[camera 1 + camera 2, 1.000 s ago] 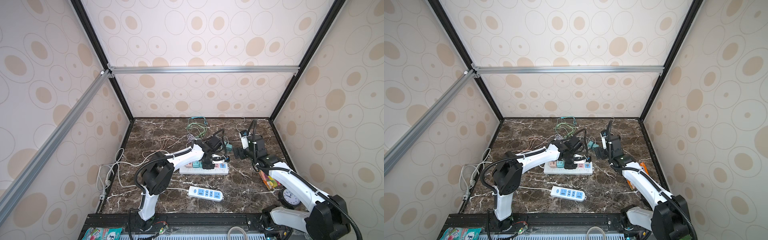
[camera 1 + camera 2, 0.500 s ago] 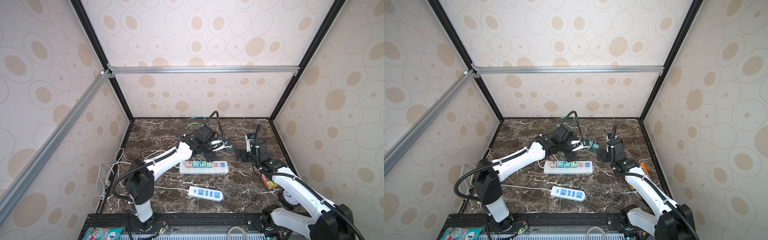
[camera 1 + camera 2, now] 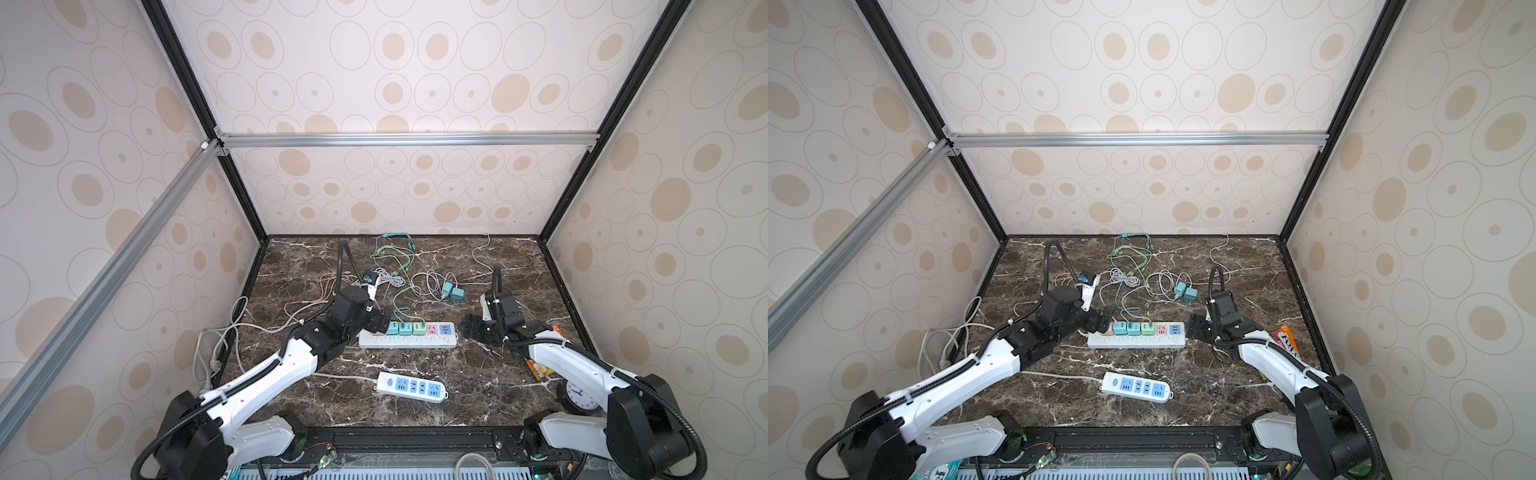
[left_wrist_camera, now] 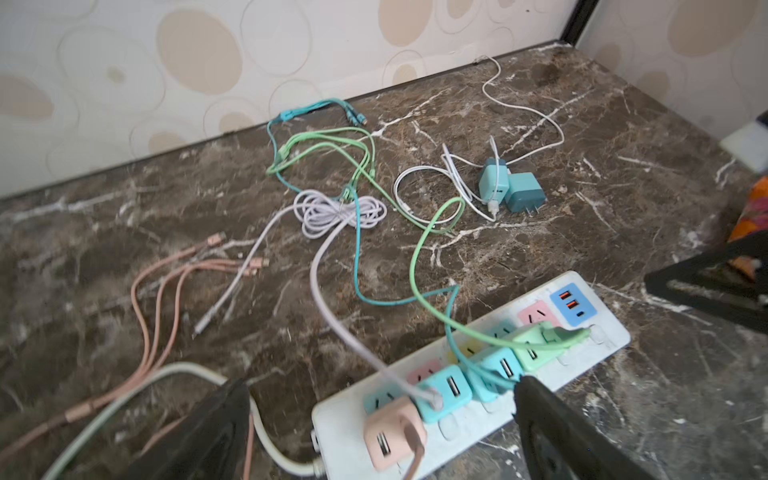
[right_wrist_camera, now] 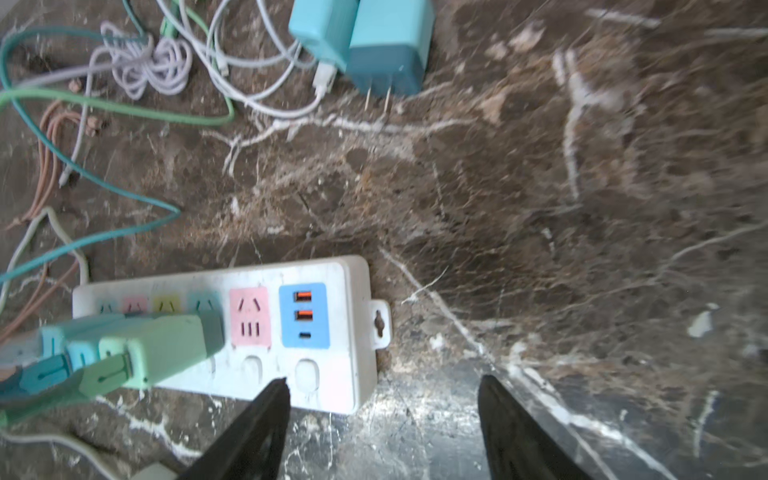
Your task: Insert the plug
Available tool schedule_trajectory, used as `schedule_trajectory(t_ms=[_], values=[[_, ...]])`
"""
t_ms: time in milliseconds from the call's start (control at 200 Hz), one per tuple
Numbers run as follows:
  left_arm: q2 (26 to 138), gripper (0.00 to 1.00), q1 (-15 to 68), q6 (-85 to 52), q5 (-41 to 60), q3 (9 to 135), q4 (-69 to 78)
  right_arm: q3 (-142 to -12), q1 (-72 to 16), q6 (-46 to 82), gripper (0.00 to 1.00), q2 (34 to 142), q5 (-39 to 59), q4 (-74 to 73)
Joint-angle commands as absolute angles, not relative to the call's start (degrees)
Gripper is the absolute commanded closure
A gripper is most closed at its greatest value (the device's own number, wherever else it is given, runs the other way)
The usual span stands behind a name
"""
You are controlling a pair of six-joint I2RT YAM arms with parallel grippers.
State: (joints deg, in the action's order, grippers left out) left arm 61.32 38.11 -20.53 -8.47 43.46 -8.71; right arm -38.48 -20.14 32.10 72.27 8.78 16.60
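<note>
Beside the plug-filled power strip (image 5: 356,286), left gripper (image 4: 384,382) gapes wide, right gripper (image 5: 384,380) narrower, both empty.

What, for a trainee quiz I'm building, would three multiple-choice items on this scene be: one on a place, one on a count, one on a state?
1. Where does the blue-socket power strip lie?
A. Nearer the front edge than the pastel-socket power strip
B. Against the back wall
C. On top of the other strip

2. How many power strips are on the table?
A. One
B. Two
C. Three

3. What state is the dark teal charger in?
A. Plugged into a strip
B. Lying loose, prongs bare
C. Hanging by a cable

Answers: 1 A, both top views show it closest to the front. 2 B, only those two strips show. 3 B, both wrist views show its prongs free over the marble.
</note>
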Motion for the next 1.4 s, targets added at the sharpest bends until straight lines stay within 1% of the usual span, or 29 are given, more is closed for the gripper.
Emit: schedule_trajectory(t_ms=[0, 85, 110, 185, 305, 410, 485, 600, 670, 760, 915, 990, 1025, 1210, 1396], values=[[56.3, 0.02, 33.7, -42.3, -11.5, 40.1, -14.7, -37.7, -20.1, 29.4, 0.35, 73.0, 14.9, 21.0], [54.0, 0.03, 31.6, -49.0, -9.7, 34.3, -17.7, -37.5, -20.0, 28.0, 0.41, 73.7, 16.9, 22.4], [53.5, 0.04, 31.3, -50.5, -8.6, 32.6, -17.4, -37.5, -20.0, 27.5, 0.43, 73.9, 17.3, 22.7], [53.4, 0.07, 30.7, -52.4, -3.3, 28.4, -13.0, -36.7, -20.0, 26.0, 0.45, 73.9, 18.3, 22.4], [58.7, 0.16, 30.5, -52.9, -0.7, 26.8, -7.6, -34.8, -20.1, 24.3, 0.47, 74.0, 20.5, 18.8], [64.1, 0.25, 29.5, -54.6, 3.8, 25.4, -0.7, -34.2, -20.1, 22.2, 0.47, 74.9, 22.9, 16.6], [66.9, 0.29, 29.3, -55.5, 6.5, 24.4, 3.8, -33.5, -20.1, 20.4, 0.47, 75.8, 24.4, 14.9], [69.0, 0.29, 28.8, -54.8, 6.7, 24.5, 6.4, -33.7, -20.1, 19.6, 0.48, 77.9, 25.3, 12.3], [70.0, 0.31, 28.0, -54.2, 6.9, 24.1, 8.5, -34.0, -20.1, 19.7, 0.49, 79.7, 24.1, 11.0], [71.8, 0.37, 26.8, -54.3, 9.1, 23.4, 11.7, -35.4, -20.2, 18.7, 0.5, 82.9, 24.0, 9.9], [74.3, 0.44, 25.7, -54.2, 10.9, 21.7, 16.6, -37.4, -20.6, 17.1, 0.52, 87.1, 24.4, 8.0], [76.6, 0.53, 24.6, -53.3, 12.4, 21.7, 19.1, -38.8, -21.0, 16.6, 0.53, 89.0, 24.9, 7.2], [77.6, 0.55, 23.9, -52.9, 12.9, 21.9, 19.5, -39.5, -21.2, 16.5, 0.54, 89.9, 25.0, 6.7], [83.7, 0.6, 20.8, -49.3, 14.5, 25.0, 22.1, -44.4, -23.1, 16.1, 0.54, 95.5, 25.5, 4.6], [89.7, 0.61, 16.7, -43.5, 13.9, 31.1, 20.2, -50.1, -24.3, 17.9, 0.55, 102.1, 24.9, 2.1]])
